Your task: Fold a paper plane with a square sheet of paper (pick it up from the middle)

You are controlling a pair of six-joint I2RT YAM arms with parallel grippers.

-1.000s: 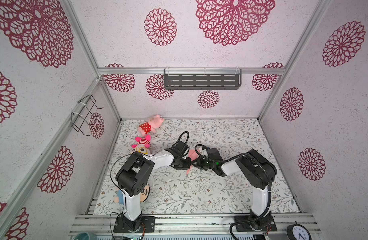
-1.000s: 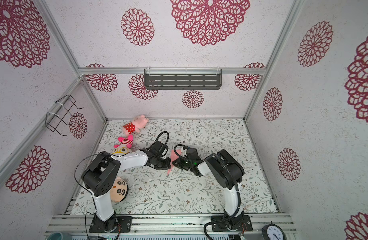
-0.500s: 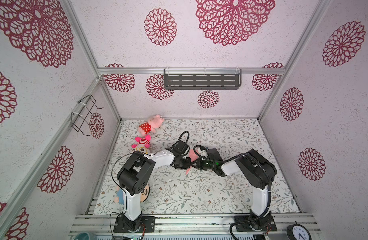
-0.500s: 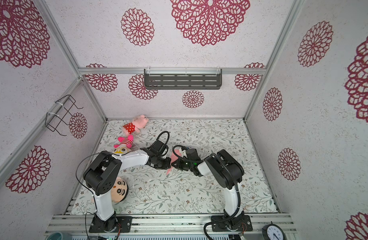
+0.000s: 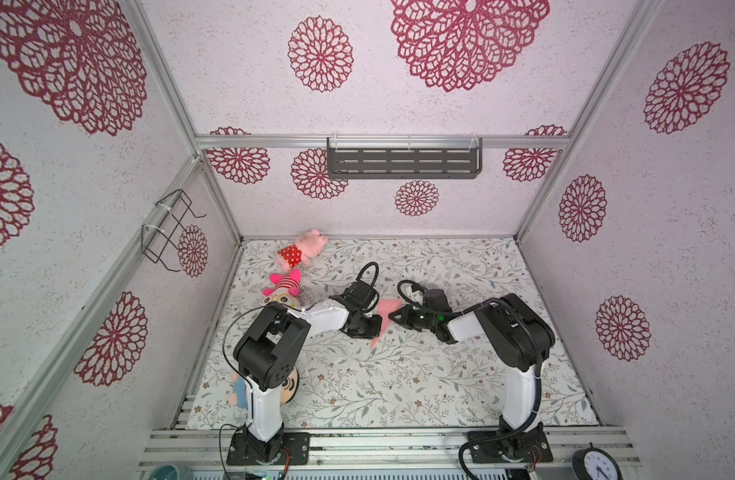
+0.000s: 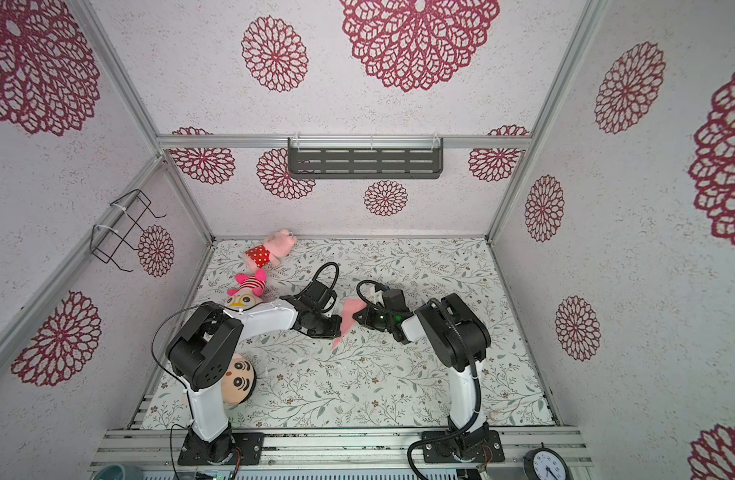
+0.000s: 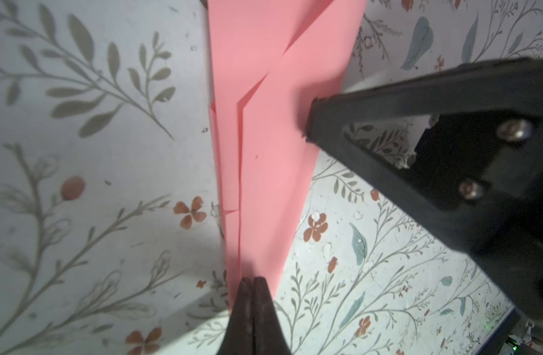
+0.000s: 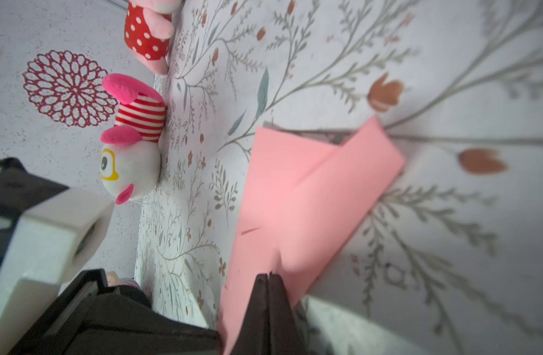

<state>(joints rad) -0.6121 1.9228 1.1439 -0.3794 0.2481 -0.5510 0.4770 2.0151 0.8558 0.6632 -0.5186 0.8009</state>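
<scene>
The square sheet of paper (image 5: 385, 309) is light pink and folded into a slim, layered dart shape. It lies mid-table in both top views, narrow end (image 6: 335, 343) toward the front. My left gripper (image 5: 380, 327) is shut, with its tips resting on the narrow part of the paper (image 7: 273, 138). In the left wrist view the left gripper (image 7: 254, 279) shows no gap between its jaws. My right gripper (image 5: 392, 318) is shut too. Its fingers (image 7: 356, 123) press on the wider wing. In the right wrist view the right gripper (image 8: 268, 275) meets the paper (image 8: 310, 190) beside a raised flap.
A pink plush in a red dotted dress (image 5: 301, 251) and a striped plush (image 5: 282, 286) lie at the back left. A round-headed doll (image 6: 236, 380) lies under the left arm. A dark shelf (image 5: 403, 162) hangs on the back wall and a wire rack (image 5: 170, 228) on the left wall.
Both grippers stay on the pink paper at mid-table. The left arm has shifted very slightly. Nothing has been picked up or let go.
</scene>
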